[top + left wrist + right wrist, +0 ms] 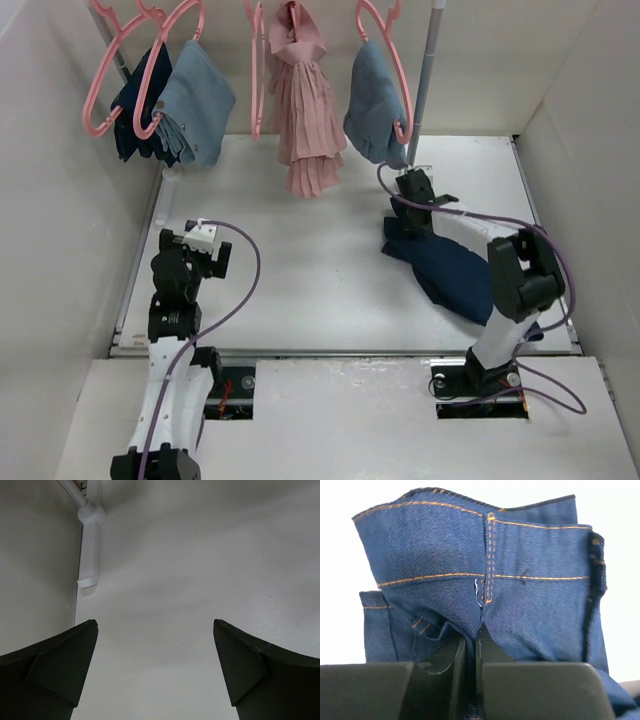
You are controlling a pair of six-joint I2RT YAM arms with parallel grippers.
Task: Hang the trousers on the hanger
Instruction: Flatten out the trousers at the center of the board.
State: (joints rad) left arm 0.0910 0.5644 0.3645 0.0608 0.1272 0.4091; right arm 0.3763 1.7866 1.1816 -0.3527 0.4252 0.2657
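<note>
Lifting well needs a firm pinch: the right gripper (472,645) clenches the trousers (520,580) by the waistband (legs heaped on the table (300,270)), near the hanger (404,105); left gripper (155,645) gapes, idle.

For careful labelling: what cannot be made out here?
Top view: the right arm hides part of the dark navy cloth trousers.
Top view: the upper edge cuts off the hooks of the thin pink plastic hangers.
Right wrist view: the trousers in the right gripper block what lies behind.
</note>
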